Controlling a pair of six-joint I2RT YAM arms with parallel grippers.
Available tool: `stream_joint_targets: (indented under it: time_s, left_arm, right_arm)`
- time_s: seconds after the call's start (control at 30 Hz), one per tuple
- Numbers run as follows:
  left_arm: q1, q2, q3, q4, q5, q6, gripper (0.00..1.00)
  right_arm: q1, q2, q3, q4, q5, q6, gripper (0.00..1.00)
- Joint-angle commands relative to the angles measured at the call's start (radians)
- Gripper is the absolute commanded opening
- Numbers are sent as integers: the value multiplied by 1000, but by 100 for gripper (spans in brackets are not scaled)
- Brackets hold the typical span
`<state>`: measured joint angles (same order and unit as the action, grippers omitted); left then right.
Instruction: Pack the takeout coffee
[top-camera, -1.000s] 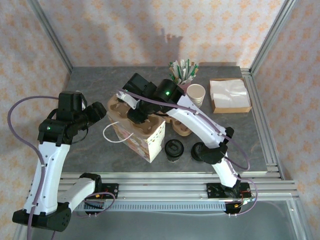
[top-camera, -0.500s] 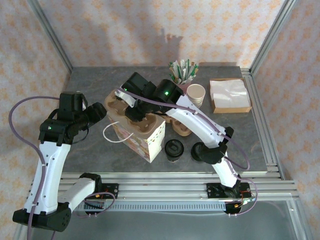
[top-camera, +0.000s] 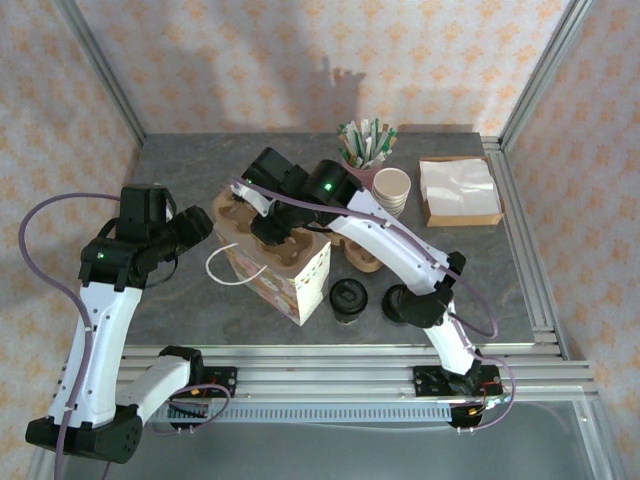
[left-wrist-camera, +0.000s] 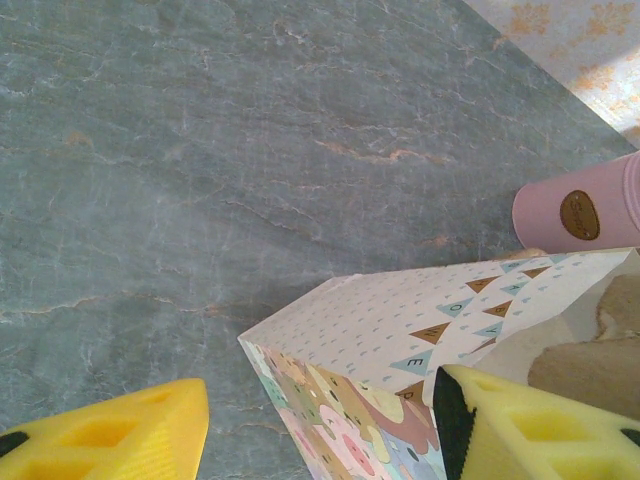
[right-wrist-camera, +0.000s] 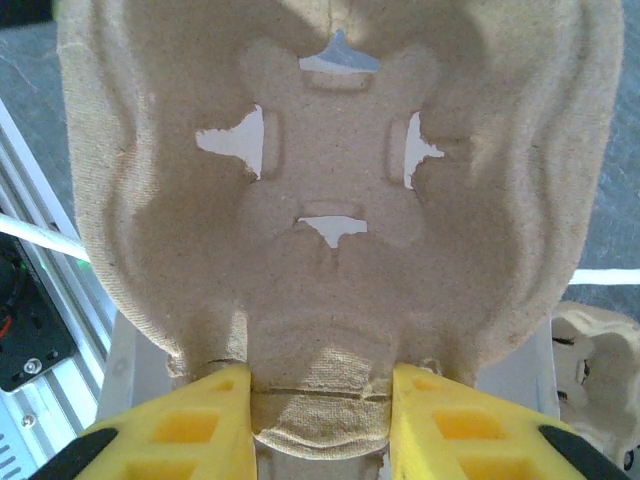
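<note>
At the left, the left gripper (top-camera: 204, 228) hangs with its yellow fingers spread wide, one on either side of a top corner of the patterned paper bag (top-camera: 303, 287) (in the left wrist view the corner stands between them unpinched, and a pink cup (left-wrist-camera: 575, 212) shows beyond it). The bag sits on the grey table (top-camera: 170, 300), its white handle (top-camera: 221, 270) toward the left arm. At its open top is a moulded pulp cup carrier (top-camera: 236, 214), and the right gripper (top-camera: 268, 230) clamps the carrier's edge between closely set fingers. Just right of the bag the takeout coffee (top-camera: 347, 298) stands on the table, black lid up, clear of both grippers. Beside it lies a stack of black lids (top-camera: 398, 303). Farther back stands a stack of cream cups (top-camera: 393, 188), and at the far right is a tray of napkins (top-camera: 460, 190).
</note>
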<state>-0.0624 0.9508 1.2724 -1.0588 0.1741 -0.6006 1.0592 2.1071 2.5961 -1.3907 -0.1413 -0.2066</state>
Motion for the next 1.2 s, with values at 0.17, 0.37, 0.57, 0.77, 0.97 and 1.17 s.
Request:
stream_joint_targets:
  time_s: [0.17, 0.37, 0.57, 0.77, 0.97, 1.17]
  left_arm:
    - [13, -4, -2, 6, -48, 19, 61]
    - [13, 2, -3, 3, -64, 25, 61]
    - [14, 9, -8, 11, -46, 29, 60]
    - [13, 9, -11, 12, -39, 32, 61]
    - [13, 16, -12, 12, -25, 36, 61]
    - [14, 21, -10, 14, -20, 42, 61]
  right_arm:
    - [-5, -25, -43, -37, 23, 34, 33]
    - [-5, -33, -39, -57, 10, 51, 32]
    - [-4, -47, -30, -64, 14, 63, 32]
    - [-1, -50, -33, -89, 5, 73, 32]
    - [0, -32, -36, -119, 13, 81, 32]
    - [1, -15, -13, -145, 8, 76, 32]
